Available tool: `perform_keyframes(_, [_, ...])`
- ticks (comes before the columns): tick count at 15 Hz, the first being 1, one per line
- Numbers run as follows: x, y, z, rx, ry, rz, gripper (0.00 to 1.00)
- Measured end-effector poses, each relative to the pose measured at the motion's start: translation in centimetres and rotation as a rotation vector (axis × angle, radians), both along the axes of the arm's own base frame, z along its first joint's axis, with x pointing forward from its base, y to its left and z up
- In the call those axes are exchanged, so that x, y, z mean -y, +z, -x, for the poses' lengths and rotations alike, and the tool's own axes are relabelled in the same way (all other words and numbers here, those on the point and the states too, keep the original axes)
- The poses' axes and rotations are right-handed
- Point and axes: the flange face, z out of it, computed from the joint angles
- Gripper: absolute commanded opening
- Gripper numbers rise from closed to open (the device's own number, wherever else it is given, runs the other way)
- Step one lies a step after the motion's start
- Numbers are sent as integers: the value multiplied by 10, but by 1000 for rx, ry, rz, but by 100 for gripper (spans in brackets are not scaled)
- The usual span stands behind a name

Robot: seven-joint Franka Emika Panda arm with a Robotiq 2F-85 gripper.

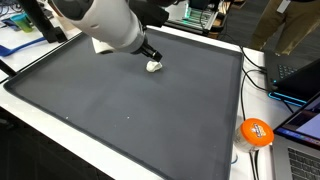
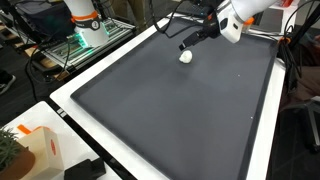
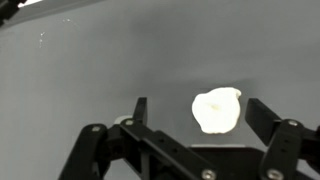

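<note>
Pre-grasp step: my gripper point(image 3: 197, 106) is wide open, holding nothing, poised just above the small white lump point(image 3: 217, 110) at the far end of the dark mat point(image 1: 120, 110); the lump sits off-centre below my fingers, so I judge the next move needs centring, then a straight drop.

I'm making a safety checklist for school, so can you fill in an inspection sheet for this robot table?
Surface: dark grey mat on a white table, flat, with a few pale specks.
Job's things: one small white lump lying on the mat.
Clutter: nothing seen.
Grippers: gripper open, the lump below its fingers, not squeezed.
Cables: black cables beside the mat's edge.
Surroundings: orange round thing, laptop, green plant.
</note>
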Motion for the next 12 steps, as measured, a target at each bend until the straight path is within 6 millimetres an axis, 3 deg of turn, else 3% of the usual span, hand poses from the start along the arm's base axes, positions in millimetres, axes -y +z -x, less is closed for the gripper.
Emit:
perform_keyframes(4, [11,-20,2,-123,-16,-127,100])
perform_keyframes(7, [19,-20,-3,-161,-45,-253,100])
perform_keyframes(12, [21,-20,-5,-160,-54,-252,100])
